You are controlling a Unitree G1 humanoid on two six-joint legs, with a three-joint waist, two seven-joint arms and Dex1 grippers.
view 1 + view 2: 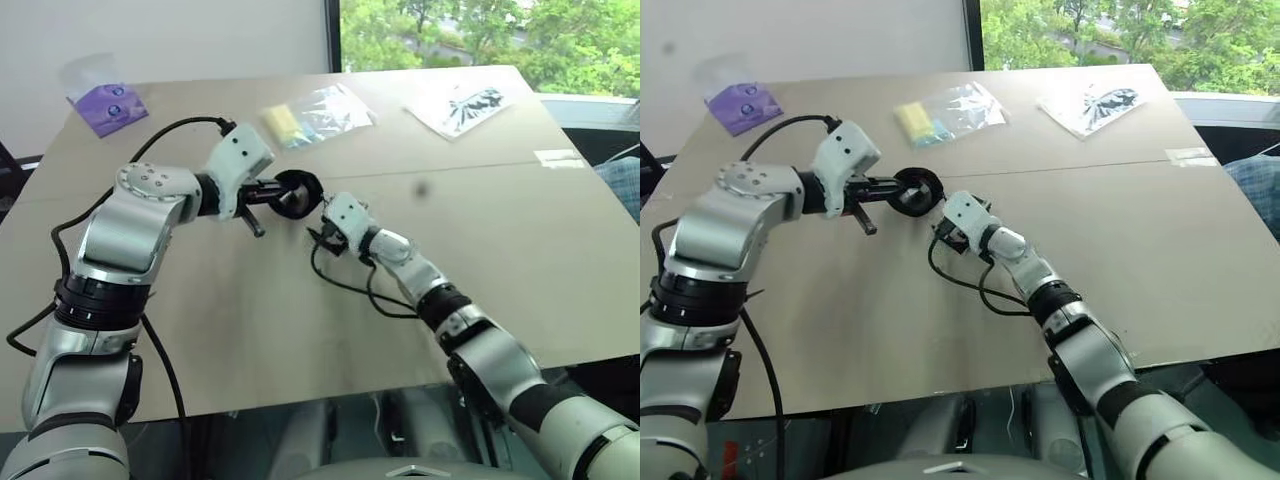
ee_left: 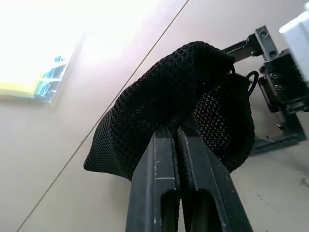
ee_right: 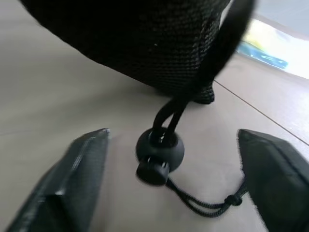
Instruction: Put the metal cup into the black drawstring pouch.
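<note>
Left gripper (image 2: 176, 128) pinches the soft black mesh drawstring pouch (image 2: 169, 106), jaws closed on fabric. Right wrist view adds its round black cord stopper (image 3: 159, 153) hanging between the right gripper's (image 3: 174, 179) parted fingers.

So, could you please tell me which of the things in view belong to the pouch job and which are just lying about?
Part of the job:
- black drawstring pouch, pinched by the left gripper
- its cord lock, hanging between the open fingers of the right gripper

Lying about:
- purple packet
- yellow item in a clear bag
- clear bag with black contents
</note>
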